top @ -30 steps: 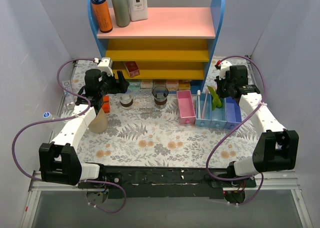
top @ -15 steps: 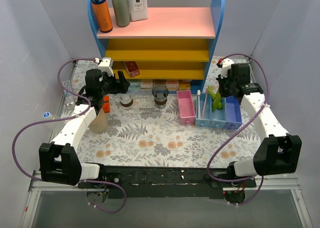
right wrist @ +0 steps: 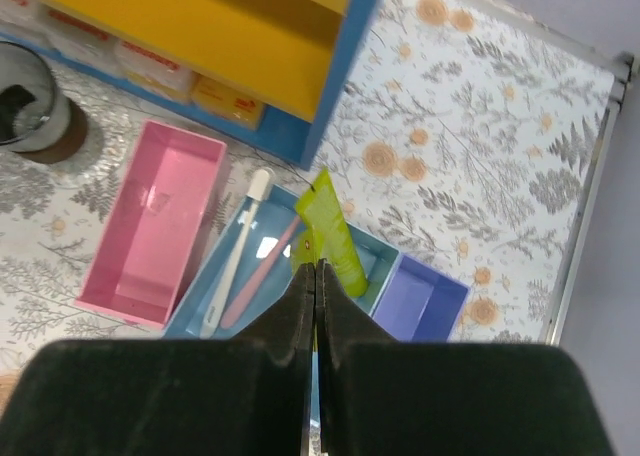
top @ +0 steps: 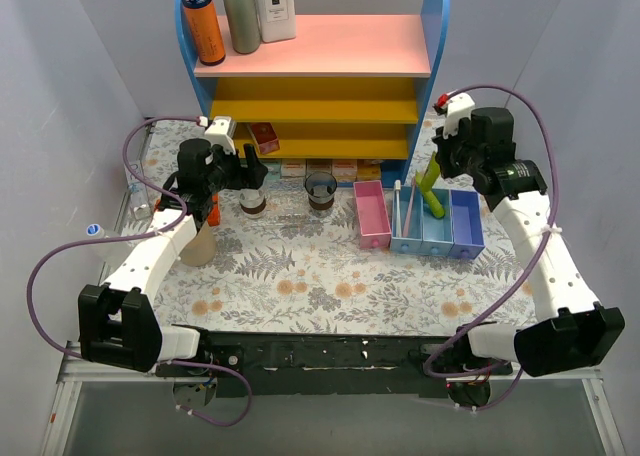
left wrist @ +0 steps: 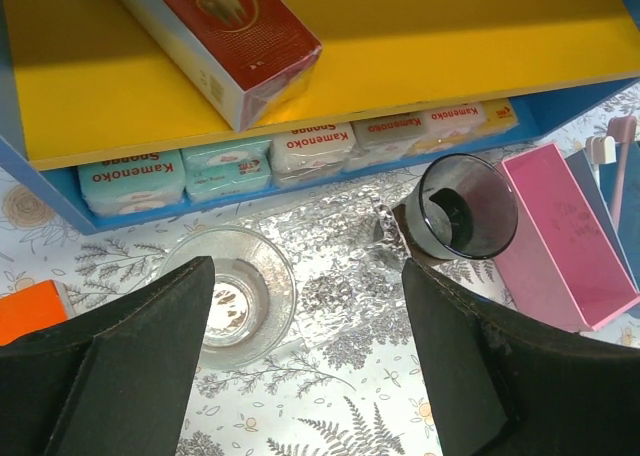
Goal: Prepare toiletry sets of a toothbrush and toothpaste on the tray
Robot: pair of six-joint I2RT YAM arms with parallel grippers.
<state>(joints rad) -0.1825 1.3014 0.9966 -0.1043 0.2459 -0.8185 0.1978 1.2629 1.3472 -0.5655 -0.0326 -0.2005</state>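
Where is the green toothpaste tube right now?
The toothpaste tube is on the right side of the top view, pinched by the right claw over the blue bins, beside the toothbrushes.

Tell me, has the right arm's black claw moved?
Yes. The right gripper rose almost straight up from the light blue plastic bin.

- Tray [left wrist: 340,291]: clear; shows only as a silvery shimmer under the cups near the tabletop's far edge, and its outline cannot be traced.
- Toothpaste tube [right wrist: 335,238]: lower end hidden behind the pressed-together fingers of the right gripper [right wrist: 315,268]; the contact itself is unseen.
- Red box [left wrist: 225,36]: cut off by the top edge of the left wrist view.
- Orange item [left wrist: 28,311]: cropped at that view's left edge, kind unclear.
- Pink bin [left wrist: 555,231]: near corner behind a finger [left wrist: 470,366] of the left gripper [left wrist: 305,271].
- Dark cup [right wrist: 28,101]: cropped at the left edge of the right wrist view.
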